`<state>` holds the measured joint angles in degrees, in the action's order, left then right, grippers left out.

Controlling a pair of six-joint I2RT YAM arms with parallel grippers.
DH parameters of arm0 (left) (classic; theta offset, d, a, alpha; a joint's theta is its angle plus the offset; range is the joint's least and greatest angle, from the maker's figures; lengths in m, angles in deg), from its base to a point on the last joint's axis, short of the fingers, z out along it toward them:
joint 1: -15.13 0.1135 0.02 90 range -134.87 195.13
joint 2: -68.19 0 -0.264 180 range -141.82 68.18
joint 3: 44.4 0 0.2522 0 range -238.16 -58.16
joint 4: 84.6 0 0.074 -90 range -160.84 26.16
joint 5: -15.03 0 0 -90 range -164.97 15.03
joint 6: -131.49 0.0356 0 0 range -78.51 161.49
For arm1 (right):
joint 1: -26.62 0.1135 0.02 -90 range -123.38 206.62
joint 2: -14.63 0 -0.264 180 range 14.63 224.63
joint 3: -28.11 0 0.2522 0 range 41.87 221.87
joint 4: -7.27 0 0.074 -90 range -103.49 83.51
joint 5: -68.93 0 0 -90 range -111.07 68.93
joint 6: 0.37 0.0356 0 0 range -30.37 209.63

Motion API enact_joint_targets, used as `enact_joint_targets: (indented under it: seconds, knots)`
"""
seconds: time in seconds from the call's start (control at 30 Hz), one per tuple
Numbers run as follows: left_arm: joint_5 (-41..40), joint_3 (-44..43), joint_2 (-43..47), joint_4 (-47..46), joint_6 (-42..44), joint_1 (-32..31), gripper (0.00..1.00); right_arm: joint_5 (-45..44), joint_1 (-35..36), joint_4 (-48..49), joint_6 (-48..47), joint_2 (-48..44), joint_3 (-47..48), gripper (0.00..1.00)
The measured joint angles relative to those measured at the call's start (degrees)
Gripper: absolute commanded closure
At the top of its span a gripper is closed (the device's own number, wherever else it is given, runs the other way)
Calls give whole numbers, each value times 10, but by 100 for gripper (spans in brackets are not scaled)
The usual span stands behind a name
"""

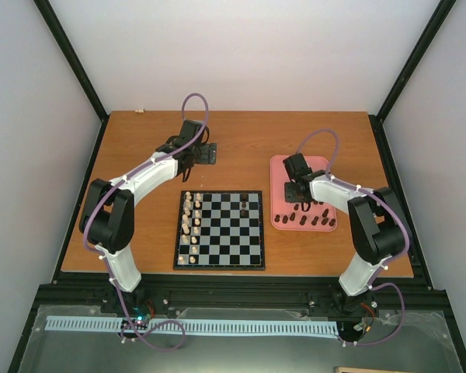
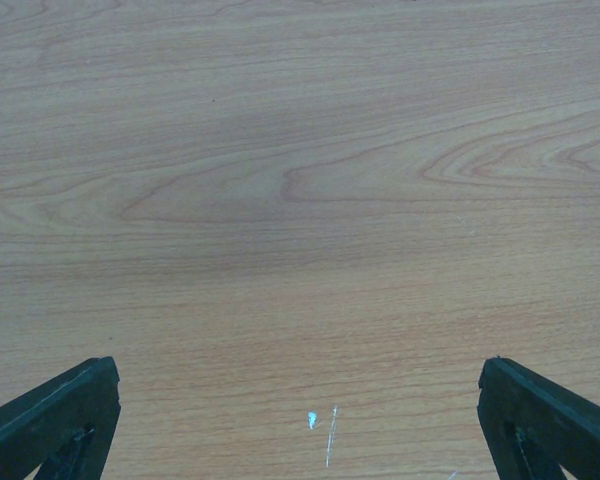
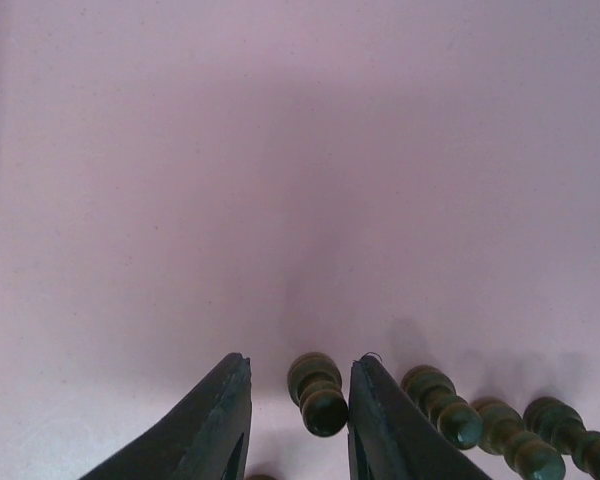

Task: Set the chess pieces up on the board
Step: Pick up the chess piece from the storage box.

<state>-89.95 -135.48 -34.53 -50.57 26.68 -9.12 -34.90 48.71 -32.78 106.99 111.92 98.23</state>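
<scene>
The dark piece (image 3: 318, 395) you are after stands upright on the pink tray (image 3: 280, 150), right between the fingers of your right gripper (image 3: 300, 362). It sits close against one finger (image 3: 380, 420), while a strip of pink shows between it and the other, so the jaws are narrowed round it but not clamped; nothing is held.

More dark pieces (image 3: 440, 405) stand just beside that same finger, in a row running off to the side. From above, these pieces form a loose row along the tray's near edge.

Your right arm has its elbow raised at the table's near right. The forearm reaches forward and inward over the tray, and the gripper points down at it.

Your left arm stretches from its raised elbow towards the far middle of the table (image 2: 300, 150). Your left gripper (image 2: 298, 365) is over bare wood just beyond the board (image 1: 233, 233), jaws spread wide and empty.

The dark pieces are tiny turned shapes, ribbed, with rounded heads. A couple (image 1: 244, 206) stand on the board's far right part, and pale pieces (image 1: 191, 221) fill its left columns.
</scene>
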Motion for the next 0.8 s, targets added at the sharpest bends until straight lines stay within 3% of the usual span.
enact_joint_targets:
  seconds: [0.27,0.43,0.67,0.8]
  knots:
    - [0,0,0,0,0,0,0,-4,-4,2,0,9,4,71]
    - [0,0,0,1,0,0,0,-3,-10,4,-1,14,4,78]
    - [0,-1,0,1,0,0,0,-3,-13,8,-3,14,5,95]
    - [0,-1,0,1,0,0,0,2,-14,13,-3,14,5,96]
